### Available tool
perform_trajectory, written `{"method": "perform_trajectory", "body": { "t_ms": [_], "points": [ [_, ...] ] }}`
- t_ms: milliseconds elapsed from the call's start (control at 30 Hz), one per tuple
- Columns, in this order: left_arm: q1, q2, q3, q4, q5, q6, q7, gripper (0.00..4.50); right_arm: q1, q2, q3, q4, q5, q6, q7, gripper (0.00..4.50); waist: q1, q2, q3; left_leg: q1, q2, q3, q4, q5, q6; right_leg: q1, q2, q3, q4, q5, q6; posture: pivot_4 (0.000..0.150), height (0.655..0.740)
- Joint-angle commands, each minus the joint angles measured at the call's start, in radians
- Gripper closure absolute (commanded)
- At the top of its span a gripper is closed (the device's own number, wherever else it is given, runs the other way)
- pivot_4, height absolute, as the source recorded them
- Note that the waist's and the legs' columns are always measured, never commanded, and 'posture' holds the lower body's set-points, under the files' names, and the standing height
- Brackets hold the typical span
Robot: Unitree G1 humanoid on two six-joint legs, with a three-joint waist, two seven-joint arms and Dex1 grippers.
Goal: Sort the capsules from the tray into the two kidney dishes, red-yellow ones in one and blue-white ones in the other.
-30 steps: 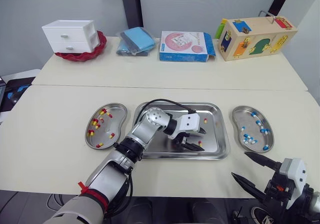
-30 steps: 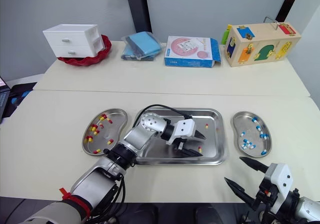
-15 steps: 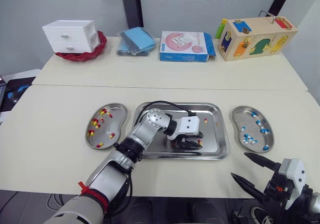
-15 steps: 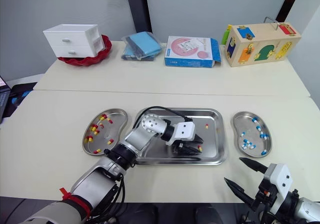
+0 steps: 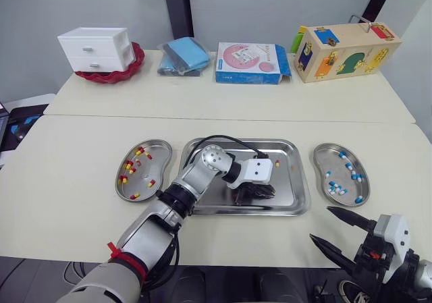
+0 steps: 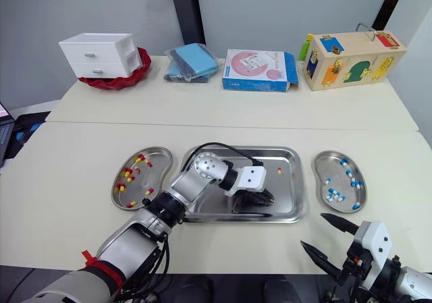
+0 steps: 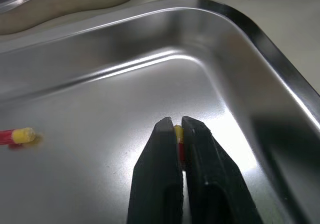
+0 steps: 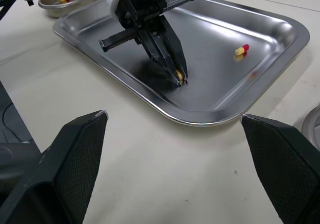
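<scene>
My left gripper (image 5: 267, 194) is down in the steel tray (image 5: 289, 181), near its front right corner, shut on a red-yellow capsule (image 7: 178, 136) that shows between the fingertips. Another red-yellow capsule (image 5: 277, 162) lies loose further back in the tray. To the tray's left, a kidney dish (image 5: 159, 162) holds several red-yellow capsules. The kidney dish (image 5: 329, 160) on the right holds several blue-white ones. My right gripper (image 5: 320, 223) hovers open by the table's front edge, right of the tray, holding nothing.
Along the back table stand a white drawer box (image 5: 94, 48) on a red bowl, a blue cloth pack (image 5: 182, 54), a pink and blue carton (image 5: 251, 62) and a wooden activity box (image 5: 344, 50). Bare tabletop lies in front of the tray.
The left gripper's fingers, spread over the capsule a second ago, have come down and shut on it. The right gripper has hardly moved.
</scene>
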Motion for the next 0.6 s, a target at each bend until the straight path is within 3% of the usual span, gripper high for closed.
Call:
{"method": "perform_trajectory", "body": {
  "t_ms": [33,433,600],
  "points": [
    [-0.007,0.005,-0.014,0.025,0.025,-0.006,0.003,4.30,0.005,0.003,-0.009,-0.001,0.002,-0.025,0.003,0.00,0.000,0.000,0.000,0.000,0.000,0.000,0.000,0.000,0.000,0.000,0.000,0.000,0.000,0.000,0.000,0.150,0.7400],
    [-0.007,0.022,0.015,-0.017,-0.008,0.021,-0.016,4.30,0.004,0.001,0.009,0.023,-0.012,-0.069,0.038,0.00,0.000,0.000,0.000,0.000,0.000,0.000,0.000,0.000,0.000,0.000,0.000,0.000,0.001,0.000,0.000,0.150,0.7400],
    [0.031,0.098,0.080,-0.221,-0.091,0.163,-0.046,4.30,0.011,-0.020,0.025,0.003,-0.014,-0.092,0.076,0.00,-0.004,0.000,0.000,0.000,0.000,0.000,0.000,0.000,0.000,-0.001,0.000,0.000,0.001,0.000,0.000,0.150,0.7400]
  ]
}}
